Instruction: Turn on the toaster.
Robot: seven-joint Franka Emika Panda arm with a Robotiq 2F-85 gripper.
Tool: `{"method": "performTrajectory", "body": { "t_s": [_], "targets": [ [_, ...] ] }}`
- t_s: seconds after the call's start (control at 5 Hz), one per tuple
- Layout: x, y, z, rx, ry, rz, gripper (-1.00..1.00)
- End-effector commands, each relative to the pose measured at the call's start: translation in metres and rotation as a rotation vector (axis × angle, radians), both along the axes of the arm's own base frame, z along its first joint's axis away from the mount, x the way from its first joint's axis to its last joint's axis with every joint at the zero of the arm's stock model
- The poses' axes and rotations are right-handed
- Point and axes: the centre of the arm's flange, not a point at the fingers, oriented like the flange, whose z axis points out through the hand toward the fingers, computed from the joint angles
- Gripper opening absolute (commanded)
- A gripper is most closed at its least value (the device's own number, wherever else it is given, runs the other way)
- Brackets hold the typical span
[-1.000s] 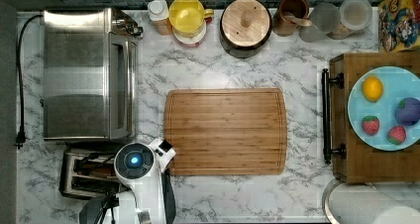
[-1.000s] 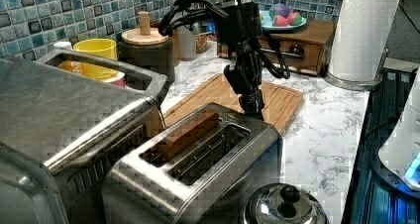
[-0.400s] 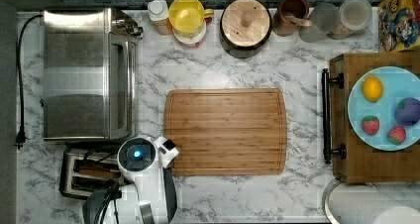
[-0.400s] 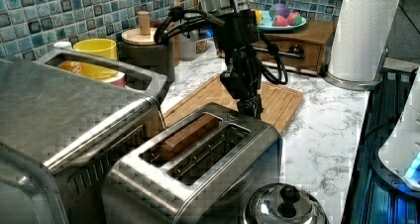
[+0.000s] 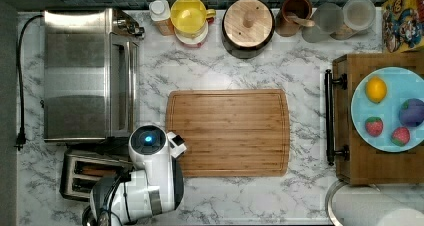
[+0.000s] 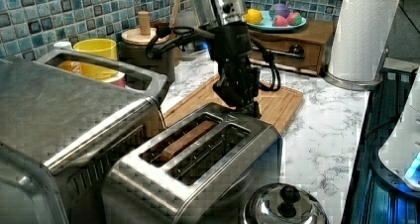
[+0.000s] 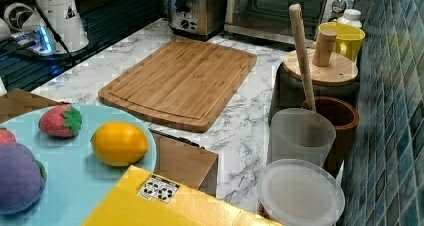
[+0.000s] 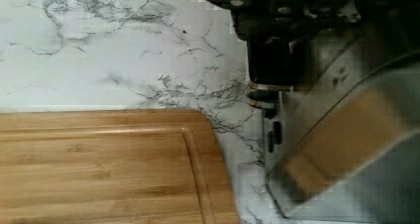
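Note:
The toaster point(image 5: 82, 175) is a small steel box at the top view's lower left, partly under my arm. It also shows in the left view point(image 6: 198, 157) and far off in the right view point(image 7: 192, 8). A slice of bread point(image 6: 185, 140) sits in one of its slots. My gripper point(image 6: 241, 101) hangs at the toaster's end that faces the cutting board point(image 5: 227, 133), its dark fingers close together just above that end. In the wrist view the gripper point(image 8: 265, 94) is shut beside the toaster's end face point(image 8: 297, 135), and a small dark lever slot point(image 8: 275, 133) lies just past the tips.
The big toaster oven point(image 5: 85, 73) stands right beside the toaster. A pot lid point(image 6: 282, 204) sits in front of the toaster in the left view. A paper towel roll point(image 6: 361, 33), a fruit plate point(image 5: 387, 108) on a wooden box, and jars line the edges.
The gripper has come down closer to the toaster's end by the cutting board. The toaster has not moved, but the bread has sunk lower into its slot.

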Motion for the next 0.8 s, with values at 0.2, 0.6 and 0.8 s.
{"method": "performTrajectory", "body": {
  "t_s": [0.2,0.6,0.8],
  "targets": [
    [-0.0718,-0.0418,-0.1561,-0.105,0.191,-0.132,-1.0],
    [-0.072,-0.0419,-0.1561,-0.105,0.192,-0.132,-1.0],
    [-0.0719,-0.0418,-0.1561,-0.105,0.192,-0.132,-1.0]
  ]
}}
